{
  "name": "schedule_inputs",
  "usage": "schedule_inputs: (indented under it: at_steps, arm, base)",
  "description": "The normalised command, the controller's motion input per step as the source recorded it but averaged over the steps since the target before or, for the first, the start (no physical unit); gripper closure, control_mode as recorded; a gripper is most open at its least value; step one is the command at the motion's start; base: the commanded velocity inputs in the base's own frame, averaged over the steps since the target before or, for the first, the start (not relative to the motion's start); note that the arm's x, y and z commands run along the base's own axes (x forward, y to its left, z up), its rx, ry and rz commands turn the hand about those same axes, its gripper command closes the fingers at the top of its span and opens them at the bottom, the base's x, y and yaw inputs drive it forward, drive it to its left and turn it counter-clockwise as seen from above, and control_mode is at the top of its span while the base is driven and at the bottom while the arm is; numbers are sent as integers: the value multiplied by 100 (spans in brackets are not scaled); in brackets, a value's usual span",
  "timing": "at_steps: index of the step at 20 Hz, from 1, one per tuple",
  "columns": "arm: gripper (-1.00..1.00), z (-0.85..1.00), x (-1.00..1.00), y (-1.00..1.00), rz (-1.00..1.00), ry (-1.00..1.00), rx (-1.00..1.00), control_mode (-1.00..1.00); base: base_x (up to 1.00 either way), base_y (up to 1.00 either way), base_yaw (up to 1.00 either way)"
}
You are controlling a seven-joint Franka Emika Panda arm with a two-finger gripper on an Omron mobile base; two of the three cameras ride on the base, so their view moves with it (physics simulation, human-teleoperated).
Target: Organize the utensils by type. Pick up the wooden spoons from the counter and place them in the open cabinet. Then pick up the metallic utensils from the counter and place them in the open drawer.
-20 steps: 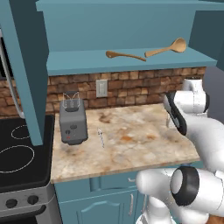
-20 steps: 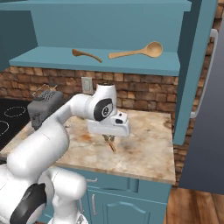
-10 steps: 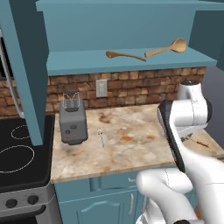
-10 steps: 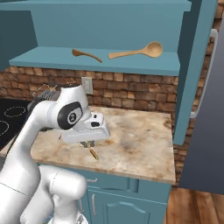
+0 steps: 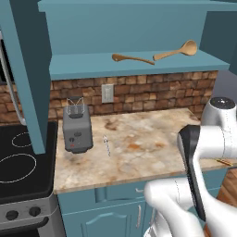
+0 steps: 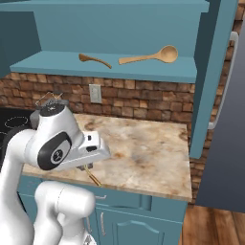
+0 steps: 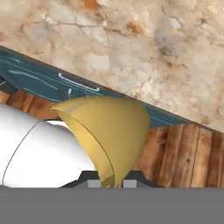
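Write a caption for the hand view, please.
Gripper shut on a yellow-ended utensil, above the counter edge.

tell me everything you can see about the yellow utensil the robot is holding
The yellow-ended utensil is pinched in the shut gripper, its rounded, scoop-like yellow end fanning out from between the fingertips. The surface looks smooth and matte. In the right base view it shows as a thin yellowish sliver slanting down from under the hand, at the front edge of the counter. Nothing else touches it.
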Motion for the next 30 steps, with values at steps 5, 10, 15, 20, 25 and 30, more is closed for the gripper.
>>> schedule_inputs:
  at_steps: [5, 10, 15, 20, 25, 30]
  arm:
    - [100, 14, 0, 15, 25, -10, 0, -100]
    - [100, 1, 0, 24, 30, -20, 0, -100]
    - [100, -1, 2, 43, 23, -14, -2, -100]
    - [100, -8, 0, 53, 13, -9, -7, -100]
    - [100, -8, 0, 35, 9, -8, -5, 100]
    - [100, 0, 0, 0, 0, 0, 0, 100]
  base:
    - [0, 0, 0]
    - [0, 0, 0]
    - [0, 0, 0]
    - [0, 0, 0]
    - [0, 7, 2]
    - [-17, 22, 17]
